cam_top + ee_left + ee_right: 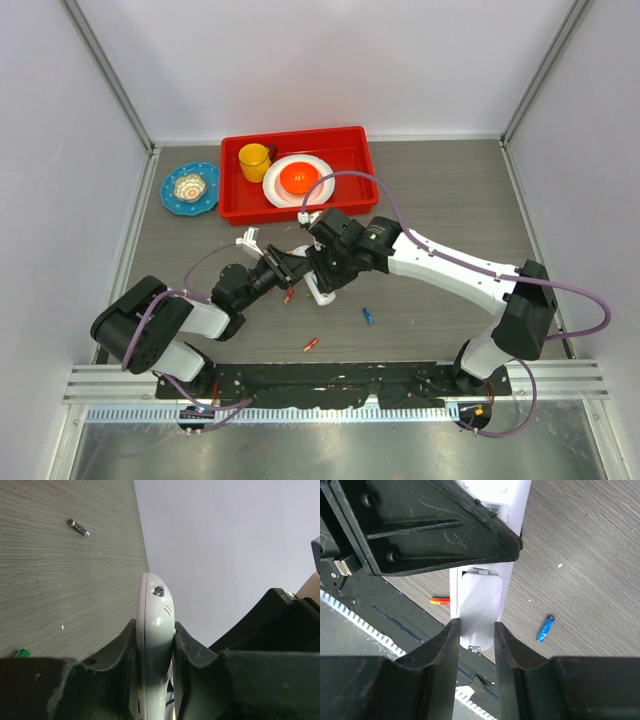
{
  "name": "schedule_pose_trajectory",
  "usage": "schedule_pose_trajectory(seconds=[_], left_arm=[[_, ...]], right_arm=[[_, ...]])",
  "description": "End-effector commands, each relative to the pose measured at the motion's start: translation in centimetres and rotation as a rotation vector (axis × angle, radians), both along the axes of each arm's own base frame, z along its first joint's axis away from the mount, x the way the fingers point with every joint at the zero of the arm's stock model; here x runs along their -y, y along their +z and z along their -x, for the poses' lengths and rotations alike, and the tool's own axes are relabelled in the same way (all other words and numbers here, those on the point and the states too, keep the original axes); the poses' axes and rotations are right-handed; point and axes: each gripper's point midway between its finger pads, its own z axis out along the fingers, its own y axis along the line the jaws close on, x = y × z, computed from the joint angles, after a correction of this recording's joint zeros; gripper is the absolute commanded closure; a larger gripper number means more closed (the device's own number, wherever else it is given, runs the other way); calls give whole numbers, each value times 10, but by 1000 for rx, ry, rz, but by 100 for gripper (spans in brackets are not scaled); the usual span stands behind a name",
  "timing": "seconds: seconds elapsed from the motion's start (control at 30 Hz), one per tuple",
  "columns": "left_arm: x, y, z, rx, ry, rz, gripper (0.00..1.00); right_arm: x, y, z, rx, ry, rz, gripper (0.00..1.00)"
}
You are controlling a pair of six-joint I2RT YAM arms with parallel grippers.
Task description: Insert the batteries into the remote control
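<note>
Near the middle of the table (450, 200), the two arms meet. One arm bends in from the left side, and the left gripper (155, 627) squeezes tight on the remote control (152, 600). The other arm stretches over from the right, and the right gripper (476, 624) pinches the white back cover (479, 597) at the remote's end. A blue battery (545, 628) and an orange battery (440, 600) lie on the table close by. A green battery (21, 653) peeks in by the left fingers. The table is grey wood. At the back sits a red tray (350, 165) with a yellow cup (254, 160) and a white plate (272, 185) in it. Pale walls (320, 60) stand around the table.
</note>
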Motion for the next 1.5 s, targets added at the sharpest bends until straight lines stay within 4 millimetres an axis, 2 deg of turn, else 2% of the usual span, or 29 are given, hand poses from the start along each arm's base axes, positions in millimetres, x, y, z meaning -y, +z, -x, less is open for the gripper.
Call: schedule_pose_trajectory(seconds=[0.0, 1.0, 1.47], left_arm=[[-1, 78, 9, 265, -12, 172, 100], [2, 83, 12, 276, -24, 181, 100], [9, 94, 26, 295, -66, 210, 100]], right_arm=[[-5, 12, -4, 33, 10, -16, 83], [-10, 2, -5, 21, 12, 9, 83], [-9, -4, -13, 49, -3, 33, 82]])
